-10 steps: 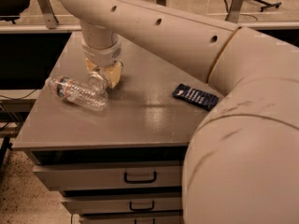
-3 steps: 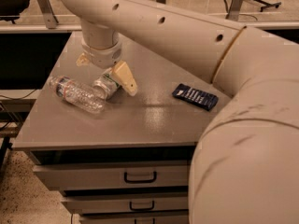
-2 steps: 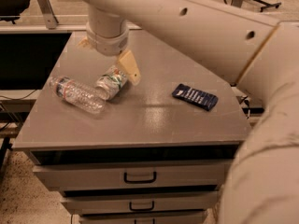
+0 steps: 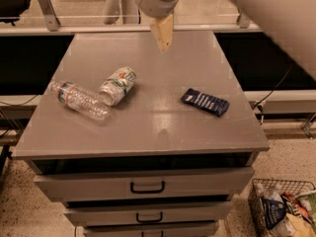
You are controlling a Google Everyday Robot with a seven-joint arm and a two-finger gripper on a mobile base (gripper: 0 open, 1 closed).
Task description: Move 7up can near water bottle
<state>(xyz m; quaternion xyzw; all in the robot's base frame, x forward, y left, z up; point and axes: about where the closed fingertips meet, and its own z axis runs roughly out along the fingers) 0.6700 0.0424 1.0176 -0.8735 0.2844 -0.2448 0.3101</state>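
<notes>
The 7up can (image 4: 118,85) lies on its side on the grey cabinet top (image 4: 148,127), left of centre. Its lower end touches the water bottle (image 4: 80,100), which lies on its side with the cap toward the left edge. My gripper (image 4: 139,18) is raised above the far part of the top, well above and to the right of the can. It is open and empty. One cream finger (image 4: 162,32) points down; the other is mostly cut off by the top edge of the view.
A flat dark blue packet (image 4: 204,102) lies right of centre. The cabinet has drawers with black handles (image 4: 147,187) below. A wire basket (image 4: 283,207) of packets stands on the floor at the lower right. A rail runs behind the cabinet.
The gripper has let go of the can and risen up and away toward the back. The can stays lying against the water bottle.
</notes>
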